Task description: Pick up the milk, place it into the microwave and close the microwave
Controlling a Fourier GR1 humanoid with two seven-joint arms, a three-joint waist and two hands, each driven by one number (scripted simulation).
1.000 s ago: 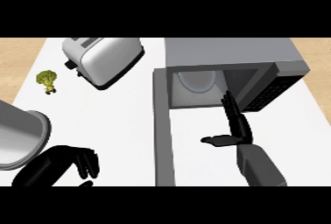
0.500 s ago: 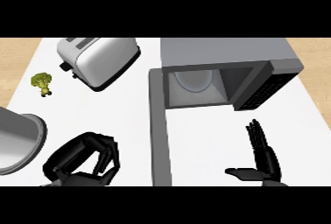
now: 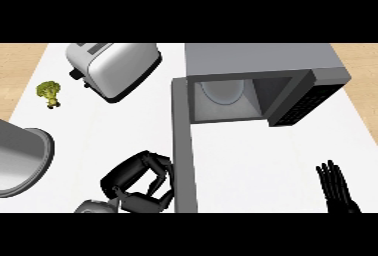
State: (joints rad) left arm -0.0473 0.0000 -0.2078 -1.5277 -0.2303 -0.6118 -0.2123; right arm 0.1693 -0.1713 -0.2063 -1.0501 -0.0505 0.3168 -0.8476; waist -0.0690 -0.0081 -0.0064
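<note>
The microwave point(image 3: 262, 62) stands at the back right with its cavity facing me. Its door point(image 3: 183, 150) is swung wide open and runs down to the picture's lower edge. Inside the cavity lies a pale rounded shape point(image 3: 221, 92); I cannot tell whether it is the milk. No milk carton shows on the counter. My left hand point(image 3: 140, 182) is low in the middle, right against the door's outer left face, fingers curled with nothing visible in them. My right hand point(image 3: 336, 187) shows at the lower right edge, fingers straight and pointing up, well below the cavity.
A silver toaster point(image 3: 114, 67) lies at the back left. A small broccoli floret point(image 3: 49, 93) sits at the counter's left edge. A large grey round pot point(image 3: 18, 160) fills the left side. White counter point(image 3: 258, 160) spreads between the door and my right hand.
My right hand has drawn back from the microwave's mouth down to the lower right edge. My left hand has risen and moved right, up to the open door's outer face.
</note>
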